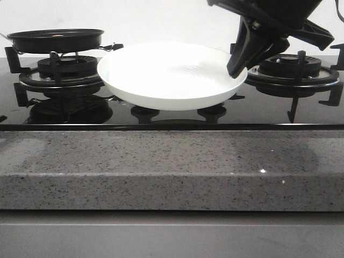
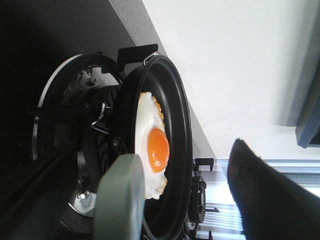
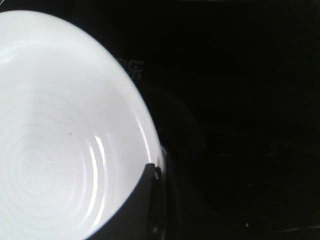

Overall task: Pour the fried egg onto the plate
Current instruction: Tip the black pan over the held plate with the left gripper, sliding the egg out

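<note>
The fried egg point(image 2: 152, 147), orange yolk in a ragged white, lies flat inside the black pan point(image 2: 177, 150). The plate point(image 1: 171, 75), glossy white and empty, sits raised above the stove, tilted, between the burners.

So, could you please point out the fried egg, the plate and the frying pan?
fried egg point(image 2: 158, 148): left wrist view, on the yolk.
plate point(image 1: 172, 86): front view, on its outer wall.
frying pan point(image 1: 56, 40): front view, on its side wall.
</note>
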Robot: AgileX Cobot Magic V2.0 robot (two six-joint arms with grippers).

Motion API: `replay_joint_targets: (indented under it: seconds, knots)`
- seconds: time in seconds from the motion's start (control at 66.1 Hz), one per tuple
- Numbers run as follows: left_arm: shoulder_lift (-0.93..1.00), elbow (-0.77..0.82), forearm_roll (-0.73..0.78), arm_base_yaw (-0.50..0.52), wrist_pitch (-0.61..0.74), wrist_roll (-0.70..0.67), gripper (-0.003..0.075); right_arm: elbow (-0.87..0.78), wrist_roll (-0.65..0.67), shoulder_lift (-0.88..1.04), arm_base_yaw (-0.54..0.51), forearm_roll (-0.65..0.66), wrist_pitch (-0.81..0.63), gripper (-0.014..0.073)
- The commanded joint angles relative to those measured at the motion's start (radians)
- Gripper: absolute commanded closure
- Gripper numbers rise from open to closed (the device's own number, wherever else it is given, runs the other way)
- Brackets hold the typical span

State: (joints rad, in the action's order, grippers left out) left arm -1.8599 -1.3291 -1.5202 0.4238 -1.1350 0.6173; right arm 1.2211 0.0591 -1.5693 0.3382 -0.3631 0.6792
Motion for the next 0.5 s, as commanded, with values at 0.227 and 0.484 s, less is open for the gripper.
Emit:
replay_joint_targets:
  seconds: [0.227, 0.484]
  knots:
    - [-0.006, -0.114, -0.002, -0.004, -0.142, -0.039, 0.0121, 0.025, -0.005, 0.035, 0.0, 0.005, -0.022, 0.066]
    - [-0.017, -0.127, 0.051, -0.004, -0.147, -0.056, 0.0139, 0.025, -0.005, 0.035, 0.0, 0.005, -0.023, 0.066]
